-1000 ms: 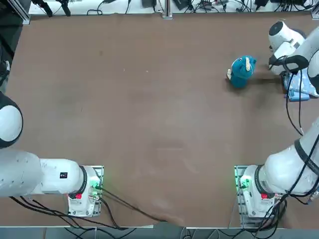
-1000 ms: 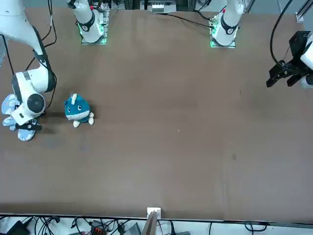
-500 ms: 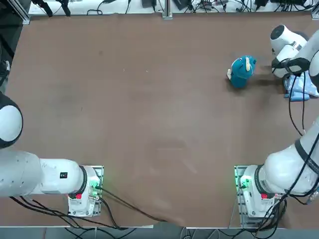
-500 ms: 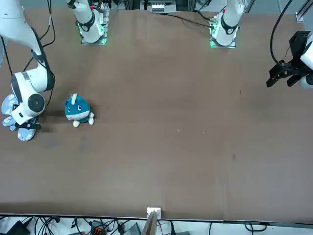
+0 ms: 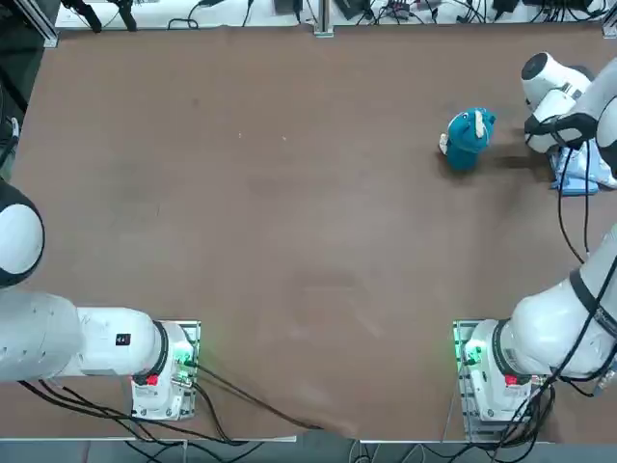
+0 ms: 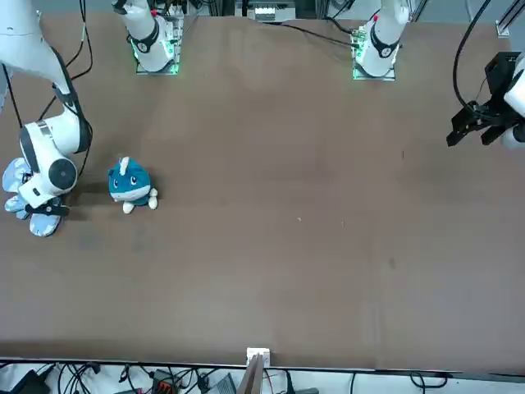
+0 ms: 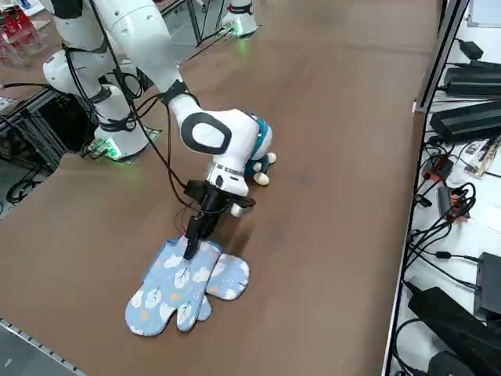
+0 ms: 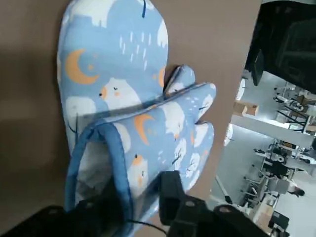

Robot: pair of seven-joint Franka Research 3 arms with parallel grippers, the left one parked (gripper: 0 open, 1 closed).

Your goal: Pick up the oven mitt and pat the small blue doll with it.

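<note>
The right hand [image 8: 140, 183], in the wrist view, has its two fingers part way apart at the cuff of the upper oven mitt [image 8: 170, 128], one finger at the cuff's open mouth and the other over its outer face; whether they press on the cloth cannot be told. The top view hides this contact beneath the right arm [image 5: 578, 106], and the front view shows only the hand's dark body over the cloth. The right side view shows the hand pointing down onto the upper mitt, which overlaps a second mitt [image 7: 227, 278]; both lie at the right of the bench [image 5: 289, 222]. The cloth is pale blue, printed with white bears; the wrist view adds orange moons and a darker blue trim around the gaping cuff. The small blue doll [image 6: 131, 182] sits just left of the mitts, apart from them. It is round and teal, with a white lower face, dark eyes, a cream tuft and cream feet, and faces the far side, as the front view shows. In the right side view the arm partly covers the doll, and black cables [image 7: 168, 149] hang beside the arm. Black boxes [image 7: 470, 125] and wiring lie beyond the far edge.
</note>
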